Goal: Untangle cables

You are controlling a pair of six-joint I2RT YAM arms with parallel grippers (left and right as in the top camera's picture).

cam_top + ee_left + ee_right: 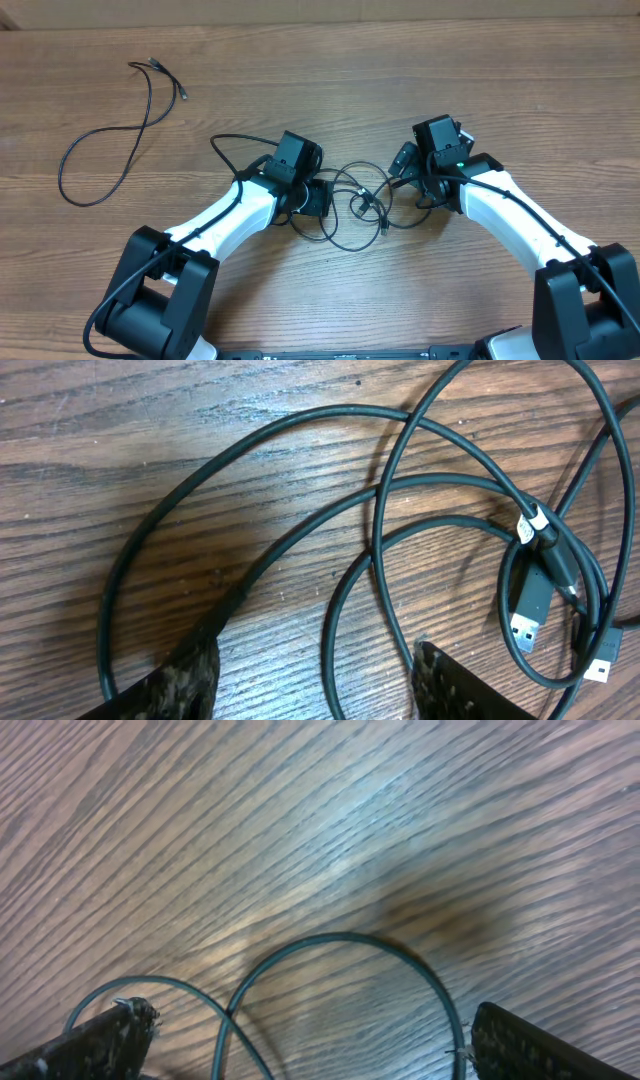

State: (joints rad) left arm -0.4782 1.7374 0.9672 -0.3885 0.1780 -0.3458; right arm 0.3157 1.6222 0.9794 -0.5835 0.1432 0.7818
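Observation:
A tangle of thin black cables (356,203) lies in loops at the table's middle, between my two grippers. My left gripper (316,199) sits low at the tangle's left edge. In the left wrist view it (315,652) is open, with a cable strand (328,635) running between its fingers, and two silvery USB plugs (528,616) lie to the right. My right gripper (408,172) is at the tangle's right edge. In the right wrist view it (300,1018) is wide open over a cable loop (340,942) on the wood. A separate black cable (108,141) lies in a loose loop at the far left.
The wooden table (520,80) stretches to the back and right. The arms' white links (225,215) and thicker black arm cables (520,195) run toward the front edge on both sides.

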